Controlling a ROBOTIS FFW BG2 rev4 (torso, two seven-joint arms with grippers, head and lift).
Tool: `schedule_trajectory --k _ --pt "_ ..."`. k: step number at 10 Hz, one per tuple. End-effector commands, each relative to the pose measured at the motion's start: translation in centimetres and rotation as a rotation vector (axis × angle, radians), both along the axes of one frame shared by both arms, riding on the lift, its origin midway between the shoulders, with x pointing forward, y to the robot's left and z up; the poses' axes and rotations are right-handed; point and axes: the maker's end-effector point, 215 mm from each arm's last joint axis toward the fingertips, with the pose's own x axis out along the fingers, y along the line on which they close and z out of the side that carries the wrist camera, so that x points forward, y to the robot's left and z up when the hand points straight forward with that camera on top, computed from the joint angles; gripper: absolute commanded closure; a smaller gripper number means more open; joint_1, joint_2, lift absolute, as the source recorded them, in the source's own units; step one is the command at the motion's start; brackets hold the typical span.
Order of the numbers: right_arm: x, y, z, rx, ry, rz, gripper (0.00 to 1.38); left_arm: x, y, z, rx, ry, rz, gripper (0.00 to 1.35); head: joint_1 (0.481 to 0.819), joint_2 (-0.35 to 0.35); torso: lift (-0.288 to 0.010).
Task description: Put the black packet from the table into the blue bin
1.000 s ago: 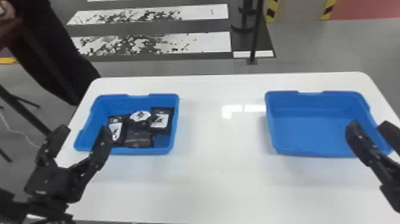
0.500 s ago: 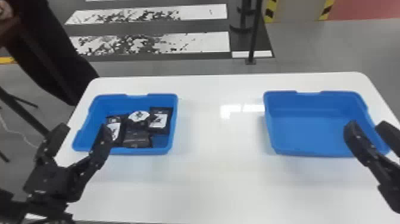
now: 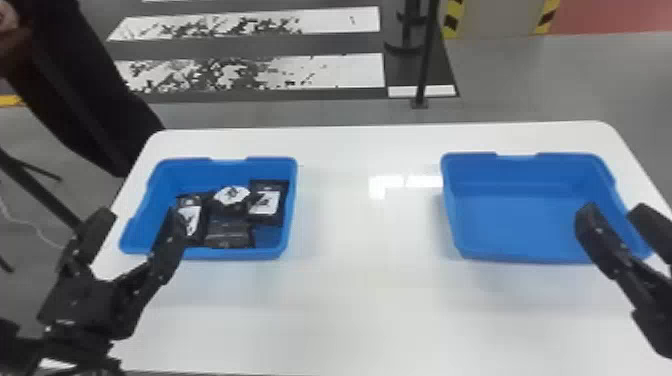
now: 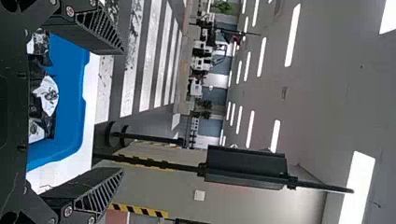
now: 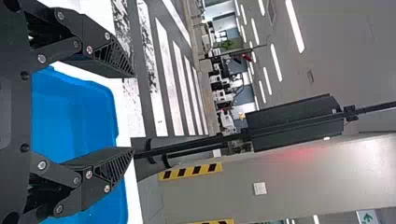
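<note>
You'll find the black packets (image 3: 230,232) grouped inside the left blue bin (image 3: 255,253), just beyond your left gripper (image 3: 137,220). Its two fingers stand wide apart, the right one overlapping the leftmost packet in the head view; you can't tell its height above it. Your left arm comes in from the near left. Your right gripper (image 3: 616,210), also spread open, is at the right side of the right blue bin (image 3: 530,257). Both bins sit on the white table (image 3: 365,310); beyond it are a striped floor (image 3: 325,70) and a black pole (image 3: 427,55).
</note>
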Motion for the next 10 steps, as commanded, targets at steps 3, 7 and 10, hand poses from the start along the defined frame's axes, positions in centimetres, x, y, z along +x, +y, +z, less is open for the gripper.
schedule_trajectory --k 3,7,10 --pt "-0.01 -0.04 0.00 0.000 0.000 -0.001 0.51 0.09 -0.10 0.00 -0.004 0.000 -0.003 0.14 0.695 0.082 -0.110" --pt "-0.01 -0.05 -0.03 -0.004 0.001 -0.001 0.51 0.12 -0.26 -0.13 -0.016 0.003 -0.005 0.14 0.695 0.080 -0.110" --pt "-0.01 -0.05 -0.03 -0.004 0.001 -0.001 0.51 0.11 -0.22 -0.02 -0.021 0.000 -0.004 0.14 0.695 0.079 -0.110"
